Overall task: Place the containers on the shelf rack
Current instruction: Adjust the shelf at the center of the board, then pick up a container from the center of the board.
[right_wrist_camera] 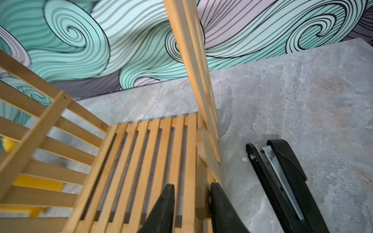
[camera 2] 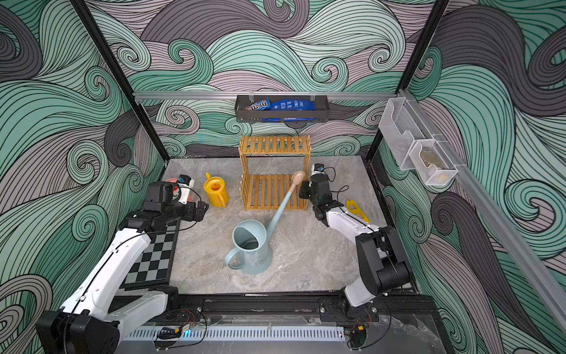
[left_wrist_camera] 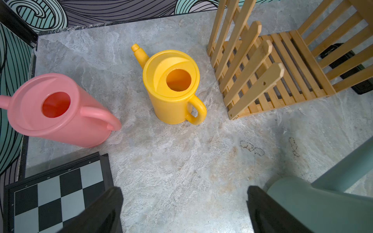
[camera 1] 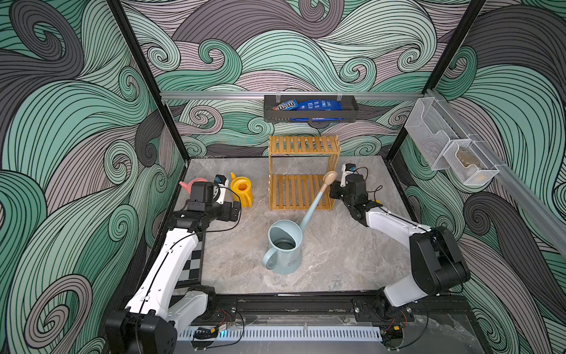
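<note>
Grey marbled tabletop (camera 1: 337, 245) under shelf rack (camera 1: 291, 191); teal-mauve swirl-patterned walls (camera 1: 275, 46), aluminium rail (camera 1: 214, 95).

Grey marbled table (camera 1: 337, 260) under me: the rack (camera 1: 301, 191) stands at the back middle, and the blue can (camera 1: 284, 248) is upright in front of it, spout slanting towards the rack. The yellow can (camera 1: 242, 191) stands just left of the rack, with the pink can (left_wrist_camera: 58, 111) further left, near the chessboard (camera 2: 153, 257). Right of the rack lie a black stapler (right_wrist_camera: 282, 181) and a yellow tool (camera 2: 356, 210).
</note>
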### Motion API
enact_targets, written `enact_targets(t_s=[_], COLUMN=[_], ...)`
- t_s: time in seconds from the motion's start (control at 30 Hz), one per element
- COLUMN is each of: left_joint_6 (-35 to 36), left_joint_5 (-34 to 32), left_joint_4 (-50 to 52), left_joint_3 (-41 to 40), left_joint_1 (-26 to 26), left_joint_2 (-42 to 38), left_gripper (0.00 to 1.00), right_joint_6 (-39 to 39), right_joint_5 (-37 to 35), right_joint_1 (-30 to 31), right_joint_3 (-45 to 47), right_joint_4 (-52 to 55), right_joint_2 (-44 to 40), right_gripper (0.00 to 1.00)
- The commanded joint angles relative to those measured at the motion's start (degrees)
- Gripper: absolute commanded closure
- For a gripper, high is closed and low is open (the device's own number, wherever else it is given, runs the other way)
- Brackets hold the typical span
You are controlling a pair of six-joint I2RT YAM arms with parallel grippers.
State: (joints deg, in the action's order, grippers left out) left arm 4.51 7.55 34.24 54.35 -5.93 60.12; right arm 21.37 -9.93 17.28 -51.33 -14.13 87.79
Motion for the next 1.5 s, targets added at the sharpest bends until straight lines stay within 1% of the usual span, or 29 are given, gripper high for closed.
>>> enact_targets(t_s=[0.0, 0.13, 0.2, 0.3, 0.37, 0.43, 0.6, 0.7, 0.77, 0.9, 1.0, 1.17, 1.3, 1.47], left_joint_6=[5.6, 12.6, 16.9, 22.0, 25.0, 28.3, 34.4, 37.3, 38.1, 38.9, 39.4, 38.9, 37.0, 36.2], left_joint_5=[6.7, 11.2, 11.7, 7.8, 4.7, 3.2, 4.0, 4.7, 4.7, 7.0, 9.0, 10.6, 12.0, 13.1], left_joint_4=[4.5, 8.3, 11.3, 16.1, 17.7, 19.8, 26.4, 28.0, 29.0, 29.3, 27.2, 24.2, 23.3, 21.6], left_joint_3=[3.5, 4.7, 6.1, 8.0, 7.9, 7.5, 6.5, 4.6, 4.0, 2.3, 0.4, -0.9, -0.3, -1.1], left_joint_1=[-0.7, -2.3, -4.3, -7.7, -9.3, -10.4, -12.7, -13.8, -14.5, -16.0, -17.2, -19.4, -21.1, -22.6], left_joint_2=[-0.6, -0.7, -0.2, 0.0, -0.3, -0.5, -2.3, -3.8, -4.3, -5.3, -5.8, -5.3, -4.2, -3.5], left_gripper=[0.01, 0.01, 0.01, 0.01, 0.01, 0.01, 0.01, 0.01, 0.01, 0.01, 0.01, 0.01, 0.01, 0.01], right_joint_6=[-0.6, -1.6, -1.7, -1.9, -2.2, -2.4, -2.0, -0.6, 0.1, 0.8, 1.7, 3.7, 5.2, 5.6], right_joint_5=[1.8, 1.7, 1.7, 2.5, 3.0, 4.3, 10.6, 11.8, 12.2, 11.9, 10.8, 9.5, 9.0, 6.9], right_joint_1=[-0.3, -0.4, -0.6, -0.8, -0.9, -0.9, -0.6, 0.4, 1.3, 4.6, 6.8, 8.5, 9.5, 11.9], right_joint_3=[-1.4, -0.2, 0.8, 2.5, 4.2, 6.6, 10.7, 12.4, 12.5, 12.7, 12.5, 10.3, 8.8, 5.7], right_joint_4=[1.7, 4.8, 6.6, 9.6, 11.0, 11.7, 11.6, 10.8, 11.2, 11.2, 11.2, 14.6, 14.9, 14.7], right_joint_2=[-4.1, -8.8, -11.3, -15.5, -18.3, -21.6, -27.0, -28.0, -27.6, -25.3, -22.6, -17.9, -15.4, -11.8], right_gripper=[0.59, 0.50, 0.46, 0.43, 0.42, 0.41, 0.39, 0.30, 0.25, 0.21, 0.20, 0.20, 0.20, 0.20])
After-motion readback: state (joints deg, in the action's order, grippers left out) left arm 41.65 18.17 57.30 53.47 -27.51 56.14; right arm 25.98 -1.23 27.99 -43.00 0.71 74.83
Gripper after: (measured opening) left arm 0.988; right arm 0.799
